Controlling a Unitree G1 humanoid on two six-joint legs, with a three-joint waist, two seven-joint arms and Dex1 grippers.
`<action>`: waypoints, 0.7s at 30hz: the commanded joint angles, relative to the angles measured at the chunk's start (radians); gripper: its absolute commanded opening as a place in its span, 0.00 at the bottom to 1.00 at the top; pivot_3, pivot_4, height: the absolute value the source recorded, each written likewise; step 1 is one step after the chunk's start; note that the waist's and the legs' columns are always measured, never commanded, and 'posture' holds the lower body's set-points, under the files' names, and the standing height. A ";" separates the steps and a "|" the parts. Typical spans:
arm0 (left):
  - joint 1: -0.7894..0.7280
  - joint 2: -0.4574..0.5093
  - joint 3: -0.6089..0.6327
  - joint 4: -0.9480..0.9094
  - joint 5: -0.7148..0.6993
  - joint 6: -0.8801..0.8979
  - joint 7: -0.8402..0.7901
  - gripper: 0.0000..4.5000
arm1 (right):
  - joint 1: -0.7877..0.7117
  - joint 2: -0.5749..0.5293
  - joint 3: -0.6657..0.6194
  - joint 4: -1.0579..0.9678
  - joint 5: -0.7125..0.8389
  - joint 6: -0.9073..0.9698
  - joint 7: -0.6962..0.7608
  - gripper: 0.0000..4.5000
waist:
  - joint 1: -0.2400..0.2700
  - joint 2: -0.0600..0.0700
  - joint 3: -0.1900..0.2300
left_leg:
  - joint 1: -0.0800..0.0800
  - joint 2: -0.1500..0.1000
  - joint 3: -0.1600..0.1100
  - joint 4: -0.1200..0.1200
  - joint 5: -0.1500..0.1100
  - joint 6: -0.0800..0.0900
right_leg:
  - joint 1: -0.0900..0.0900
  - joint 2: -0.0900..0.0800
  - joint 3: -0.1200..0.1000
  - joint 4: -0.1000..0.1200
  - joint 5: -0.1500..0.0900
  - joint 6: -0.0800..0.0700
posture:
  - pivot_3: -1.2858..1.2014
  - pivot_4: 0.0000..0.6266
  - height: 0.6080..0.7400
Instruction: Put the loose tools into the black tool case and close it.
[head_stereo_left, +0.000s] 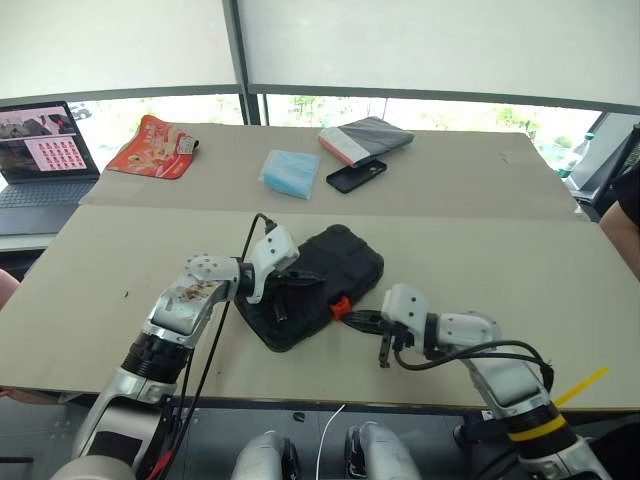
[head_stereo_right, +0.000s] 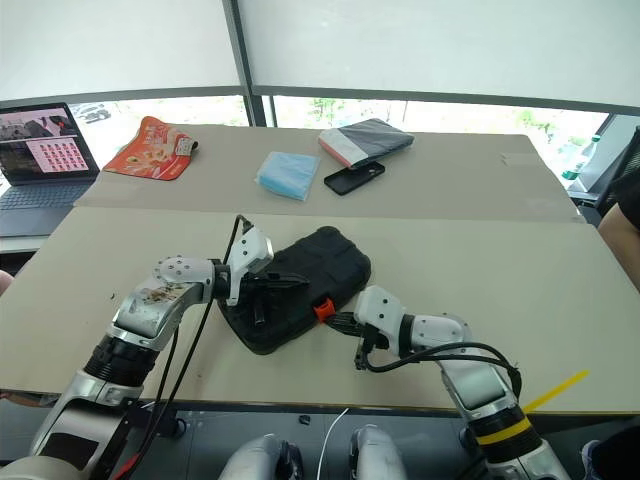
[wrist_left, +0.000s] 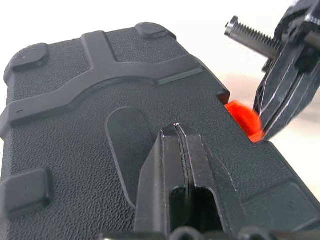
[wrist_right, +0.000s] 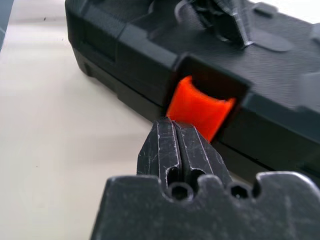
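Fingers of the left gripper (wrist_left: 176, 131) are pressed together with nothing between them, their tips resting on the textured lid of the case (head_stereo_left: 335, 262), in a shallow oval hollow near the lid's middle. Those of the right gripper (wrist_right: 176, 125) are likewise shut and empty, their tips right at the lower edge of the orange latch (wrist_right: 199, 107) on the case's front wall — touching it or just short of it, I cannot tell which. From the left wrist view, the right fingers (wrist_left: 287, 95) come in beside the latch (wrist_left: 243, 120) at the lid's edge.

The case lies shut on the surface (head_stereo_left: 480, 270), lid down on its base, so whatever is inside is hidden; no loose tools lie around it. It sits directly between the two sets of fingers, angled across the near part of the surface, with the latch side facing the right ones.

Well beyond the fingers, on the far surface, lie a black phone (head_stereo_left: 356, 176) touching a grey pouch (head_stereo_left: 368, 138), a blue packet (head_stereo_left: 291, 173) and an orange packet (head_stereo_left: 153, 146). A laptop (head_stereo_left: 42, 150) stands open off to the left — its screen lit.
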 joint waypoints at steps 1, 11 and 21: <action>0.050 0.017 -0.026 0.059 0.038 0.058 0.026 0.00 | -0.036 0.036 0.003 0.032 -0.020 -0.054 -0.026 0.00 | -0.002 0.000 0.000 | 0.000 0.000 0.000 0.000 0.000 0.000 | 0.000 0.000 0.000 0.000 0.000 0.000 | 0.52 0.24 1.00; 0.067 0.023 -0.015 0.072 0.033 0.142 0.054 0.00 | -0.088 0.102 -0.013 0.093 -0.037 -0.091 -0.044 0.00 | -0.005 0.000 0.000 | 0.001 0.001 0.000 -0.002 0.001 -0.003 | -0.001 0.001 0.001 0.001 0.000 0.000 | 0.52 0.24 1.00; 0.102 0.032 -0.052 0.042 0.024 0.187 0.038 0.00 | -0.064 0.045 -0.036 0.048 -0.015 -0.046 -0.007 0.00 | -0.001 0.000 0.000 | 0.007 0.000 0.000 -0.012 0.003 -0.007 | 0.001 0.000 0.001 -0.002 -0.002 -0.003 | 0.52 0.24 1.00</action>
